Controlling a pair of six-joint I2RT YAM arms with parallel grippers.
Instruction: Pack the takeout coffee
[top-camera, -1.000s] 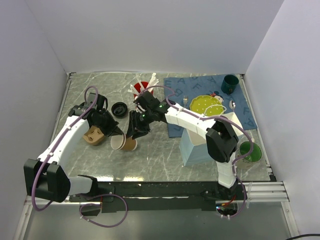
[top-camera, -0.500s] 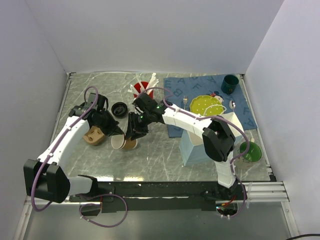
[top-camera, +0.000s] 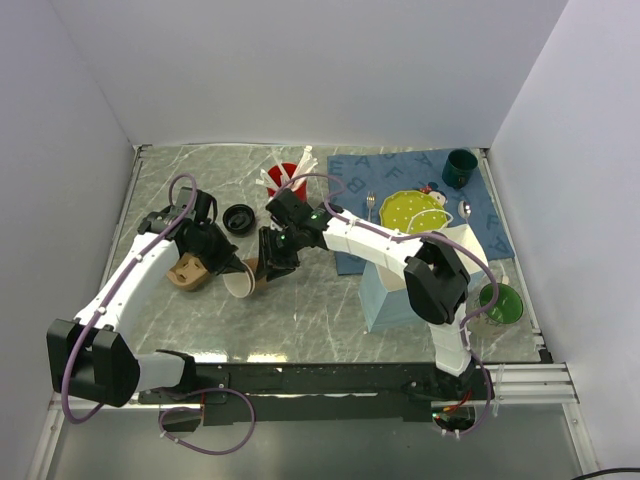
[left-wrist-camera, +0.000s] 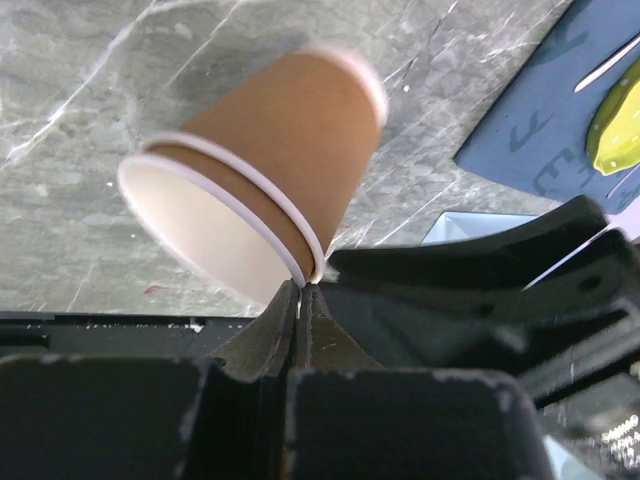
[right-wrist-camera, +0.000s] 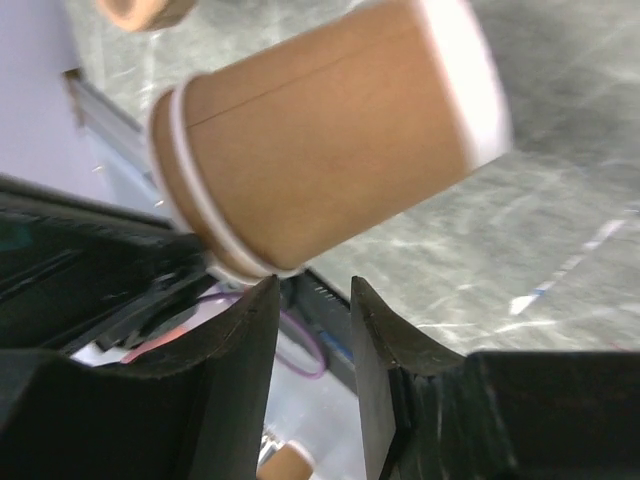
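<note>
- Loose black cup lid lies flat just beyond the left pincer (left-wrist-camera: 300, 292), on its far side, and neither arm touches it.
- Left pincer is clenched on the rim of two nested lidless paper cups (left-wrist-camera: 270, 170), holding them tipped sideways, probably for separating.
- Right pincer (right-wrist-camera: 312, 290) gapes, grasping nothing. The cups' wall lies just past its tips.

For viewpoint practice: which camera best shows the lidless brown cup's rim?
Left wrist: the cup's rim faces the lens, white inside visible, left claw pinching it. Right wrist shows it edge-on; top external, tiny.
</note>
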